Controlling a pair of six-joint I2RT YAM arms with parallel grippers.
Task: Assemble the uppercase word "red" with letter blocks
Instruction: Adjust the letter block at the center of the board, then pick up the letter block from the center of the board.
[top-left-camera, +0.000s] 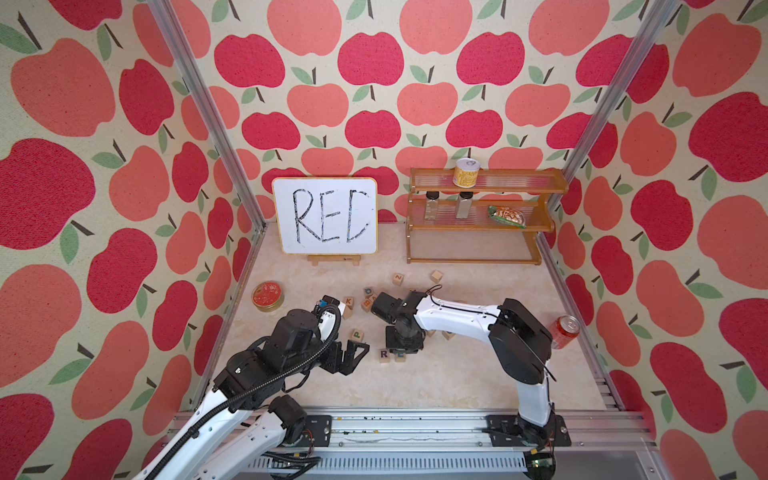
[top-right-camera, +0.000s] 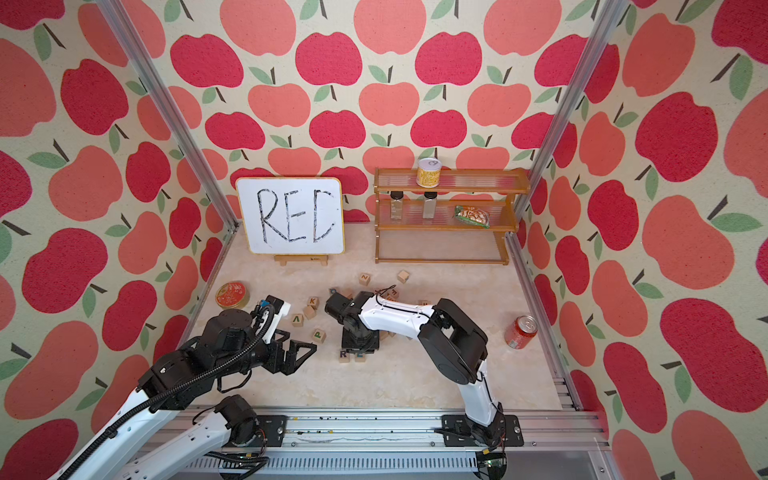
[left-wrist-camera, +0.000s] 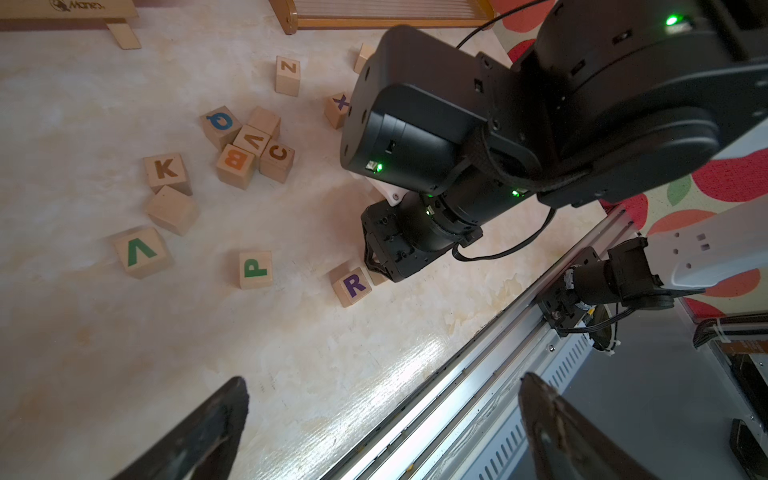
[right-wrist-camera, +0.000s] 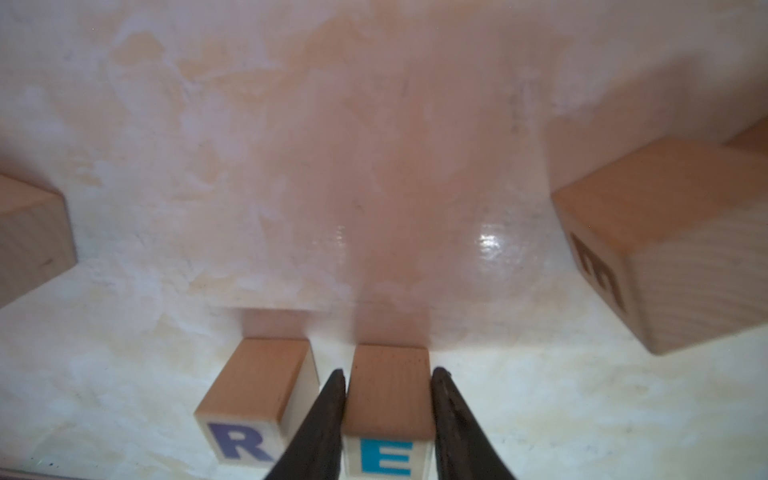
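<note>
Low in the right wrist frame, our right gripper (right-wrist-camera: 389, 374) pinches the E block (right-wrist-camera: 386, 459), seating it just beside the R block (right-wrist-camera: 249, 386) to read in order. Mid-frame in a top view, our left gripper (top-left-camera: 355, 355) hangs wide open; beyond, among loose blocks (top-left-camera: 356, 335), our right arm (top-left-camera: 457, 316) probably hides the D block.

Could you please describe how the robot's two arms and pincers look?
Both arms have white link shells and black joint housings. The left arm carries a ribbed black conduit, the right arm a thin black cable and small green lights. The left pincer and right pincer are black and tapering.
</note>
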